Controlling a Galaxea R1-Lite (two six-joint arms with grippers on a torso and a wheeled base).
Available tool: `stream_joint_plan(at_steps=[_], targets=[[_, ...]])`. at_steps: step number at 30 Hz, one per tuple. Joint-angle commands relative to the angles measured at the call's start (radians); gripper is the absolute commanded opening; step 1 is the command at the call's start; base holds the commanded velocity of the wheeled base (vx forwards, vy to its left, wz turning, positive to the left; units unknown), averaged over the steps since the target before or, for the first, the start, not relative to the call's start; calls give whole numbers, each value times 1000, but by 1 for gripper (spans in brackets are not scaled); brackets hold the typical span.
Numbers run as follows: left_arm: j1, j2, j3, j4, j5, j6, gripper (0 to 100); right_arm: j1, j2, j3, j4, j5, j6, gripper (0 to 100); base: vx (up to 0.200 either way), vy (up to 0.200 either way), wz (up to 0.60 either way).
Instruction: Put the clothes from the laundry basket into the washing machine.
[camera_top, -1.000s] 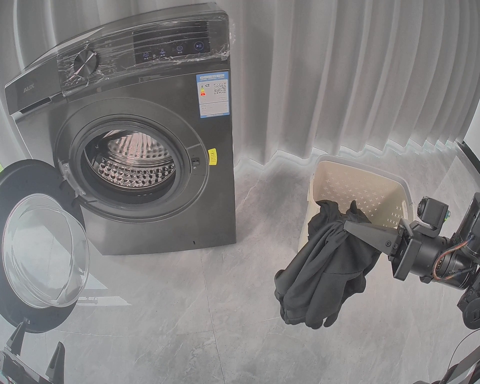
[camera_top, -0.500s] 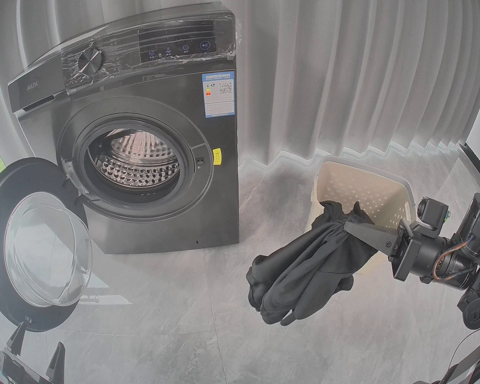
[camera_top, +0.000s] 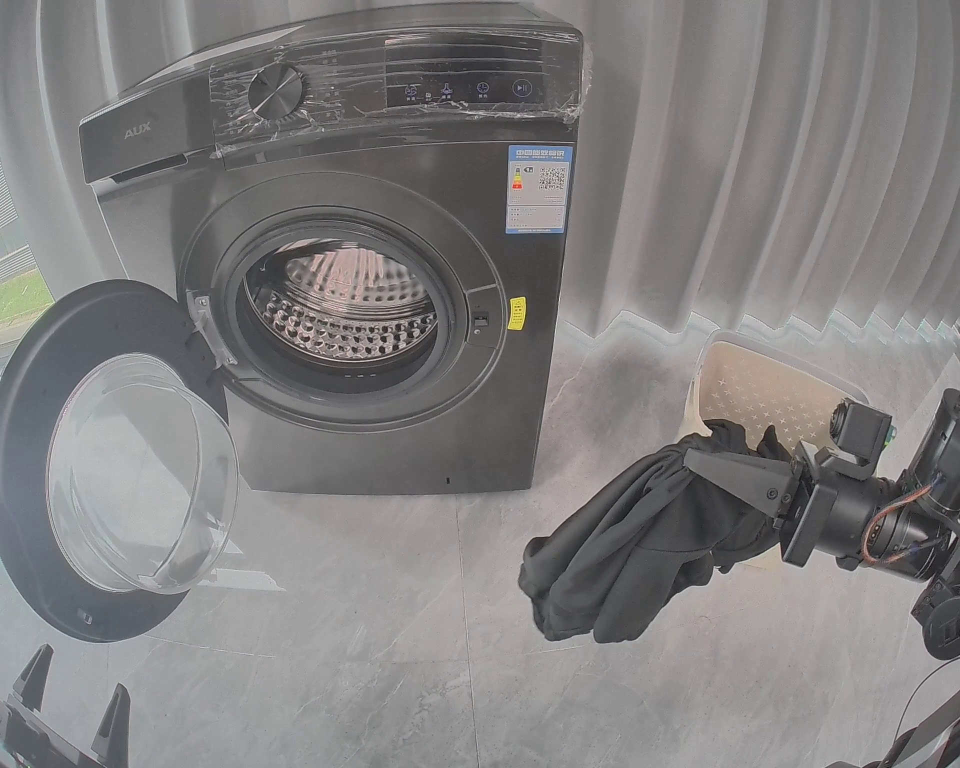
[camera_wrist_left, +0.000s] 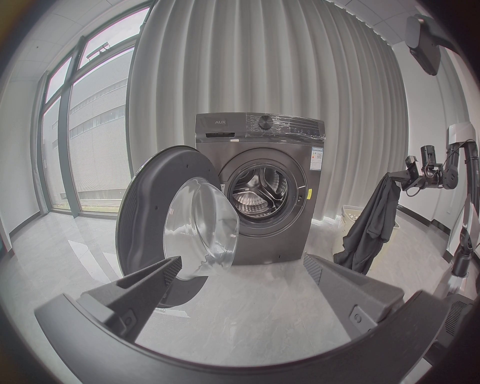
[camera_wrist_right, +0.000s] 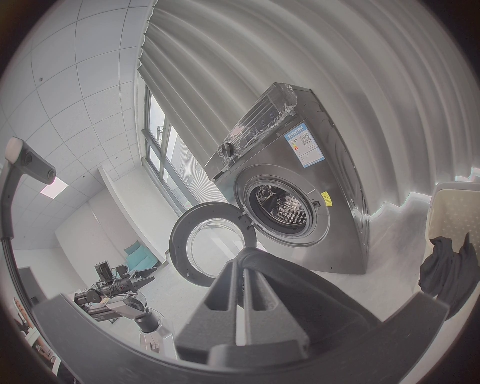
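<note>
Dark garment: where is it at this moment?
In the head view the dark grey fabric garment hangs from the right claw on the robot's right, in front of the cream perforated laundry basket, right of the dark grey front-loading washing machine.

L gripper (camera_top: 78, 678): cut by bottom edge in head view; just the fingertips (camera_top: 110, 715) clear it. R gripper (camera_top: 695, 458): tips sunk in garment (camera_top: 640, 540), pinch point not visible; arm behind it cut by the right edge. Basket (camera_top: 770, 385), just beyond R gripper: near wall and base masked by garment and gripper; contents can't be told. Garment type indeterminate, bunched folds. Drum (camera_top: 345, 300), well ahead of L gripper: lower part dark. Panel (camera_top: 465, 90) icons too small, under film.
</note>
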Motion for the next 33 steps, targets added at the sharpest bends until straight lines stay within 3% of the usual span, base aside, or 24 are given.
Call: stream_joint_plan(at_steps=[1, 24, 33], targets=[[0, -15, 18, 0, 0, -1, 100, 1, 1, 1, -1, 1, 0, 0, 0, 0, 0], [0, -15, 18, -2, 0, -4, 100, 35, 18, 27, -1, 1, -5, 0, 0, 0, 0], [0, -15, 18, -2, 2, -4, 100, 66, 35, 17, -2, 4, -60, 0, 0, 0, 0]])
